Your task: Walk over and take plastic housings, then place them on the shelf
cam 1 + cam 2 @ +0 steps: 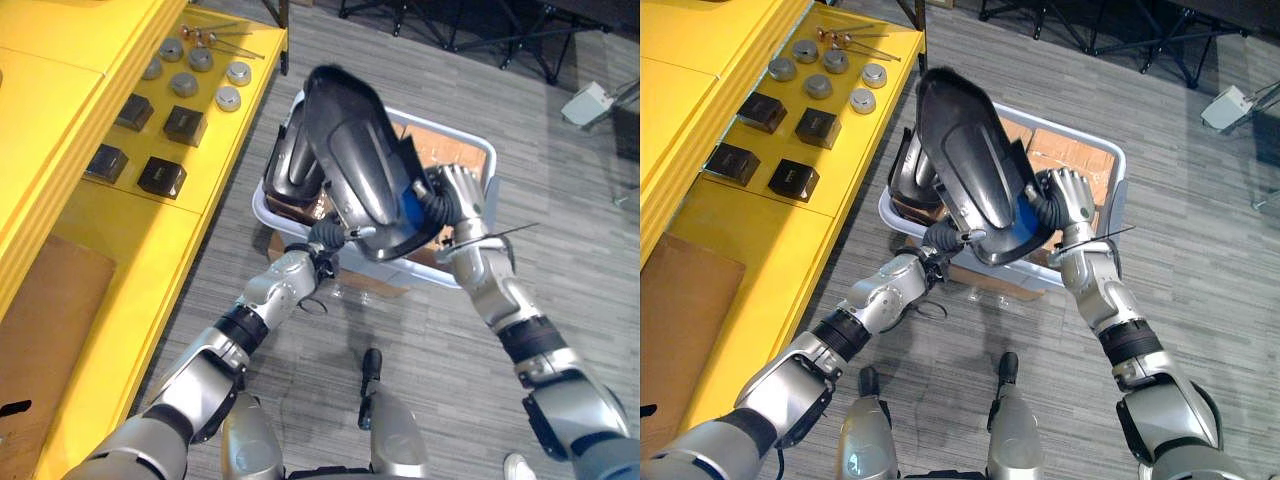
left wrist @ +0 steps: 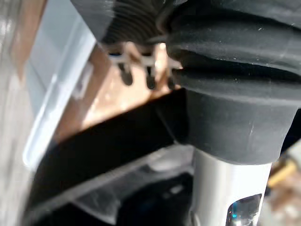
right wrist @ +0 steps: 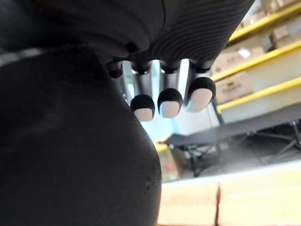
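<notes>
Along your left runs the yellow shelf (image 1: 60, 110). Its lower tier carries a flat sheet of brown cardboard (image 1: 50, 310) close to you, four black box-shaped parts (image 1: 185, 125) further along and a cluster of round grey metal discs (image 1: 185, 83) beyond them, with a few thin metal rods (image 1: 225, 38) at the far end. On the grey plank floor just beside the shelf stands a pale blue plastic bin (image 1: 265, 215), and you can see cardboard boxes (image 1: 450, 150) lying inside it. The large black plastic housing (image 1: 350, 150) you are after is up out of the bin, tilted, with its rounded end pointing away from you and its open underside, with a blue patch (image 1: 410, 208) inside, turned toward your right arm. A second black housing (image 1: 295, 165) leans in the bin's shelf-side corner, partly hidden behind the raised one. Your right hand (image 1: 458, 195) is on the housing's lower right edge, its fingers (image 3: 169, 102) curled over the rim and clamped on it. Your left hand (image 1: 325, 238) sits under the housing's near edge, touching it, and you cannot tell from here whether it grips or merely props the part. The housing hangs above the bin, apart from the shelf.
</notes>
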You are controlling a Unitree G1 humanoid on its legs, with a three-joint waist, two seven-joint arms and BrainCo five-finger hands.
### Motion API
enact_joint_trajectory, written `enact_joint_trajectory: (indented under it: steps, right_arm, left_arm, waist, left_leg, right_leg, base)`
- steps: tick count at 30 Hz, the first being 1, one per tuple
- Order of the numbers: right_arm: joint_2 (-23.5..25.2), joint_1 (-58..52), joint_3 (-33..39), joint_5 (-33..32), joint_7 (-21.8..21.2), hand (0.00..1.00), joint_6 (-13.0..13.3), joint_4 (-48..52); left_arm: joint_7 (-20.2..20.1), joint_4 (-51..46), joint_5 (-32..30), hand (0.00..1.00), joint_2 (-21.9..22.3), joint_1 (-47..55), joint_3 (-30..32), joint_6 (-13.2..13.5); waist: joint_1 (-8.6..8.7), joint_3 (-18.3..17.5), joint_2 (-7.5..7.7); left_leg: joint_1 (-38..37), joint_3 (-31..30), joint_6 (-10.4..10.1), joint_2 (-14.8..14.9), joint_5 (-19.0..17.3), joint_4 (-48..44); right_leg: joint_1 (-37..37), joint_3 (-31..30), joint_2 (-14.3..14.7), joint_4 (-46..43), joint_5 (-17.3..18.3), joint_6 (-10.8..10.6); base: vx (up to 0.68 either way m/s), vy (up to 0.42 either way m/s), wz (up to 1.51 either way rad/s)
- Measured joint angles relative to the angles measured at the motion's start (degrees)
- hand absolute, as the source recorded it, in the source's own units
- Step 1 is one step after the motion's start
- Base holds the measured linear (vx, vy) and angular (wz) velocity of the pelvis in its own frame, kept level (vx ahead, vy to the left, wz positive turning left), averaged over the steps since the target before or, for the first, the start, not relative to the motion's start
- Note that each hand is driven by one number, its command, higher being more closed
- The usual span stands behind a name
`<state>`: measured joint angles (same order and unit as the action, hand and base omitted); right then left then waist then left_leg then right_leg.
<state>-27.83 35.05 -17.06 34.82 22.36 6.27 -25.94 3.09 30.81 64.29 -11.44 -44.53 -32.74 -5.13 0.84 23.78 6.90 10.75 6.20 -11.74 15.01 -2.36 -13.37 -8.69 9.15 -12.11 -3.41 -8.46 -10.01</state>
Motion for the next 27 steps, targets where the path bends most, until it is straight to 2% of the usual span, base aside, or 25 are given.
enact_joint_trajectory:
  steps: [4,10,13,18,19,22,27]
  right_arm:
    - [0.3,-1.2,-0.1,0.2,0.0,1.00,0.0,-0.2]
    - [0.3,-2.3,-0.1,0.3,0.1,1.00,0.2,-1.4]
    - [0.3,-2.7,-0.1,0.3,0.3,1.00,0.2,-1.6]
    - [0.2,-2.8,-0.3,0.4,1.6,1.00,1.3,-1.7]
    - [0.2,-2.8,-0.7,0.4,1.6,1.00,1.8,-1.7]
    - [0.2,-2.8,-1.4,1.4,1.6,1.00,2.5,-1.6]
    - [0.4,-2.8,-2.3,2.7,3.3,1.00,3.8,-1.0]
  left_arm:
    - [-0.5,-2.5,5.2,0.00,0.0,0.0,0.4,1.6]
    - [0.3,-5.0,5.4,0.00,0.3,0.0,0.5,1.3]
    - [2.6,-5.0,3.8,0.00,0.6,0.1,0.5,0.8]
    - [6.5,-4.7,-4.4,0.00,0.6,1.4,0.5,-1.2]
    - [6.9,-3.9,-6.9,1.00,0.7,2.1,0.5,-1.5]
    - [6.9,-1.8,-12.4,1.00,0.7,3.2,0.5,-3.2]
    - [6.7,-0.7,-18.2,1.00,0.7,4.6,0.4,-3.9]
  waist:
    - [-0.04,-0.3,0.42]
    - [0.31,-0.5,0.29]
    - [0.25,-0.8,-0.23]
    - [0.15,-2.0,-1.06]
    - [0.14,-2.2,-1.06]
    - [-0.01,-2.3,-1.05]
    - [-0.29,-2.3,-1.04]
  left_leg:
    - [-0.5,0.4,0.0,-0.2,0.0,0.3]
    - [-0.8,0.5,-0.1,-0.4,0.1,0.8]
    - [-0.8,0.5,-0.1,-0.4,0.1,0.8]
    - [-0.8,0.5,-0.1,-0.4,0.1,0.8]
    - [-0.8,0.4,-0.1,-0.4,0.1,0.8]
    - [-1.2,0.3,-0.1,-0.4,0.1,0.8]
    - [-1.5,0.3,-0.1,-0.5,0.1,0.8]
  right_leg:
    - [0.0,-0.2,-0.2,0.0,0.0,0.0]
    - [0.0,-0.3,-0.3,0.0,0.0,0.0]
    - [0.0,-0.3,-0.3,0.0,0.0,0.0]
    - [0.0,-0.3,-0.3,0.0,0.0,0.0]
    - [0.1,-0.3,-0.3,0.0,0.0,0.0]
    - [0.6,-0.1,-0.3,0.0,0.0,0.0]
    - [0.8,-0.2,-0.4,0.0,0.0,-0.1]
  base:
    - [0.02,0.025,-0.03]
    - [0.00,0.015,-0.01]
    - [0.00,0.000,0.00]
    - [0.00,0.000,0.00]
    - [0.00,0.000,0.00]
    - [-0.01,0.006,0.01]
    - [0.00,0.000,0.00]
